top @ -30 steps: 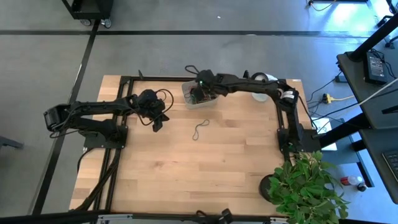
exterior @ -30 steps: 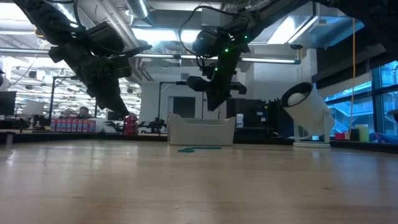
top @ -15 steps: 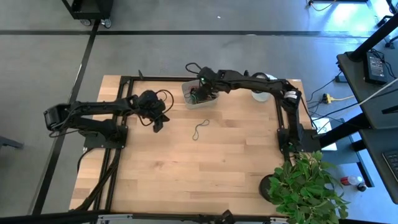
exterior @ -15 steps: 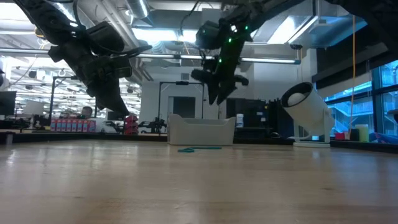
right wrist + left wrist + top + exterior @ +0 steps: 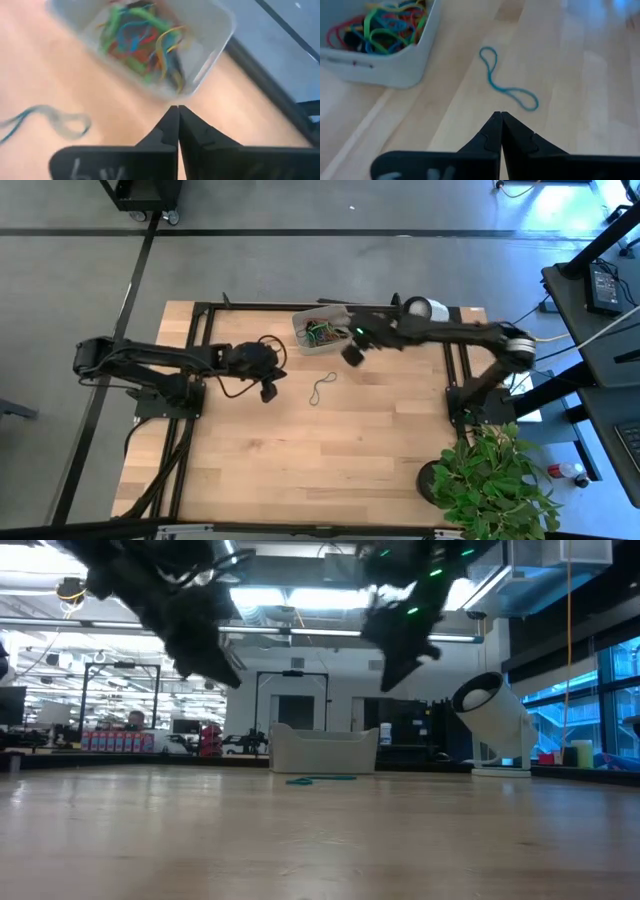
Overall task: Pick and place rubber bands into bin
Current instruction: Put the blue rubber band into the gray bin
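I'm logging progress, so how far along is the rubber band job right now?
Mostly done: the small translucent white plastic bin already holds a heap of coloured rubber bands. In hand: nothing. The left gripper and the right gripper are both shut and empty, above the wooden table. Left: one thin blue rubber band lies on the wood beside the bin, just ahead of the left gripper.

A small translucent rectangular plastic bin (image 5: 320, 331) sits at the table's far edge, rubber bands (image 5: 380, 30) inside; one thin looped band (image 5: 320, 389) lies on the table nearer the front.
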{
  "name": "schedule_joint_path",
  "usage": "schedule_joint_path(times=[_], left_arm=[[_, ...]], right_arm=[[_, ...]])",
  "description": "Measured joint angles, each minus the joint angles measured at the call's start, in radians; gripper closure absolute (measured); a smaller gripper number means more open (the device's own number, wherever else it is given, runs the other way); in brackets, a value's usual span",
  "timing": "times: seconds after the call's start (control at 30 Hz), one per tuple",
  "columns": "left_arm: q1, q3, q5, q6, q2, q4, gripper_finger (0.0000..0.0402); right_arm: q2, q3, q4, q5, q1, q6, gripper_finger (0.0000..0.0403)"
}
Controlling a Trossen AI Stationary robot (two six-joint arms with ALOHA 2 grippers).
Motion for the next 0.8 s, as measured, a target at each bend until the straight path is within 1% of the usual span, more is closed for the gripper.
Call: schedule_joint_path(times=[0.1, 0.2, 0.3, 0.4, 0.5, 0.63, 0.73, 0.8], left_arm=[[-0.060, 0.053, -0.077, -0.040, 0.049, 0.001, 0.0399], [-0.109, 0.124, -0.142, -0.068, 0.141, -0.001, 0.0399], [-0.145, 0.218, -0.156, -0.069, 0.257, -0.001, 0.0393], [-0.171, 0.318, -0.181, -0.066, 0.372, -0.015, 0.0380], [-0.182, 0.416, -0.211, -0.064, 0.476, -0.075, 0.0358], [-0.180, 0.531, -0.253, -0.097, 0.595, -0.200, 0.0322], [-0.163, 0.583, -0.252, -0.146, 0.677, -0.245, 0.0296], [-0.152, 0.605, -0.250, -0.188, 0.726, -0.251, 0.0281]], right_arm=[[-0.156, -0.170, 0.072, -0.012, 0.046, 0.008, 0.0387], [-0.310, -0.320, 0.114, -0.025, 0.086, 0.040, 0.0373], [-0.454, -0.452, 0.139, -0.048, 0.130, 0.058, 0.0371], [-0.585, -0.564, 0.142, -0.094, 0.174, 0.006, 0.0380], [-0.704, -0.667, 0.173, -0.183, 0.206, -0.070, 0.0396], [-0.835, -0.811, 0.336, -0.375, 0.234, -0.181, 0.0394], [-0.895, -0.911, 0.448, -0.479, 0.239, -0.245, 0.0393], [-0.918, -0.959, 0.492, -0.519, 0.239, -0.257, 0.0397]])
